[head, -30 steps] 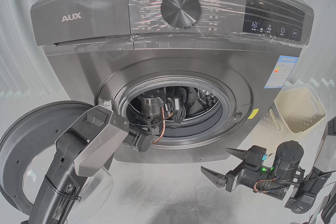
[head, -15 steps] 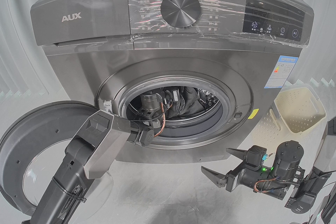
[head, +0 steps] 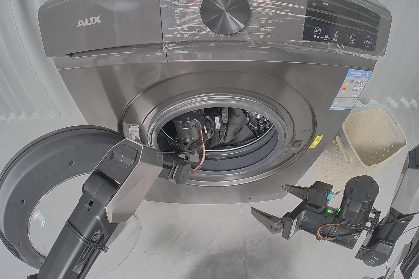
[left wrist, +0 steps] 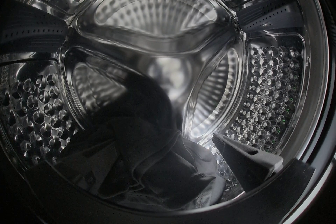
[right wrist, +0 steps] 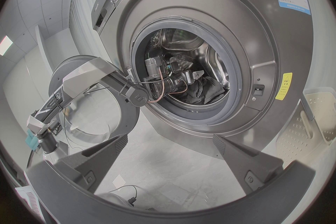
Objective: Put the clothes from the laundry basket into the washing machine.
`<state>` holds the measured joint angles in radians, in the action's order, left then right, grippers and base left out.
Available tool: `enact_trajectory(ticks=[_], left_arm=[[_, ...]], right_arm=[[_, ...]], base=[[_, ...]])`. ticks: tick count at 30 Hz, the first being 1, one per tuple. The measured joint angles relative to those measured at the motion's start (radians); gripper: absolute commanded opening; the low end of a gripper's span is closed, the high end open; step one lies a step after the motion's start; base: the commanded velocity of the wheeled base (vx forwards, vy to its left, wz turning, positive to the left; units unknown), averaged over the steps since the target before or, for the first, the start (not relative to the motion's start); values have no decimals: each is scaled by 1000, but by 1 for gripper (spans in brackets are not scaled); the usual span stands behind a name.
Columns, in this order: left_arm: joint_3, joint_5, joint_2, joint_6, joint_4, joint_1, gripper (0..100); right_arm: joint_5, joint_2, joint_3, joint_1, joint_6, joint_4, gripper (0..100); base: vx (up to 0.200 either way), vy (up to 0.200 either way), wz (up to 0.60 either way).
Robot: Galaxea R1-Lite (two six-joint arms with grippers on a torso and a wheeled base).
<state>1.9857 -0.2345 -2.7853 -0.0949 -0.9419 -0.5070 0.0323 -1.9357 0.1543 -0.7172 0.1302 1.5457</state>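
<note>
- Head view: the washer (head: 109, 88) stands with its door (head: 35, 162) swung wide at 8 o'clock of the porthole. The left arm runs through the opening, and the left tool (head: 221, 116) sits inside the drum. Dark clothes (head: 238, 127) lie just beside that tool, at its 3 o'clock. The cream basket (head: 371, 136) leans against the washer's side, at 4 o'clock of the porthole. The right tool (head: 273, 201) hangs over the floor at 5 o'clock of the porthole, well apart from the basket, its jaws spread wide and holding nothing.
- Left wrist view: the steel drum (left wrist: 154, 7) curves around the camera. The clothes (left wrist: 150, 151) are heaped in a dark pile on the drum's floor. One grey finger (left wrist: 245, 161) stands clear of the pile at its side. The other is lost in the dark cloth, and the jaws read as parted.
- Right wrist view: the right tool (right wrist: 168, 137) frames the scene with both fingers far apart and bare. Beyond them the left tool (right wrist: 196, 74) hovers just above the clothes (right wrist: 206, 90) inside the drum, gripping none of them. The basket (right wrist: 322, 112) shows beside the washer.
</note>
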Motion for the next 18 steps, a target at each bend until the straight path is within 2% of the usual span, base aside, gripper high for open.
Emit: enact_trajectory(ticks=[9,18], left_arm=[[-118,0,34,3,-2,-28,100],[-403,-3,153,25,8,-62,100]], right_arm=[[0,2,-1,0,0,0,100],[0,7,-1,2,-1,0,100]], base=[[0,0,0],[0,0,0]])
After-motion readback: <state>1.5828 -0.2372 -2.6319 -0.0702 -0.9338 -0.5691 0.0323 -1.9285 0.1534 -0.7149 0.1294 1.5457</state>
